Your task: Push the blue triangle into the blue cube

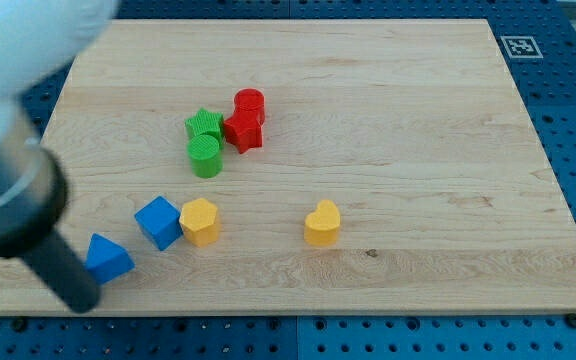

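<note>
The blue triangle [109,258] sits near the board's lower-left corner, and the blue cube [158,221] lies just beside it at about 1 o'clock, a narrow strip of wood showing between them. My tip [80,300] rests at about 7 o'clock of the triangle, close against its lower-left side; whether it actually touches I cannot tell, since the rod is blurred. There is no gripper to open or close, only the bare rod, so nothing is held. The triangle looks like a small, rigid, light block that should slide readily on the smooth wooden board [418,150]; I judge it may pivot if pressed off-centre, so the push is best placed on the middle of its lower-left face, aimed toward 1 o'clock. The yellow hexagonal block [200,220] touches or nearly touches the cube at its 3 o'clock and may get nudged. Count: 2 blue blocks, 2 yellow (the second, a heart shape [322,222], well apart toward 3 o'clock), 2 green (star [205,125], cylinder [205,155]) and 2 red (cylinder [250,102], star-like block [243,130]) clustered at 12 o'clock, 8 in all.
</note>
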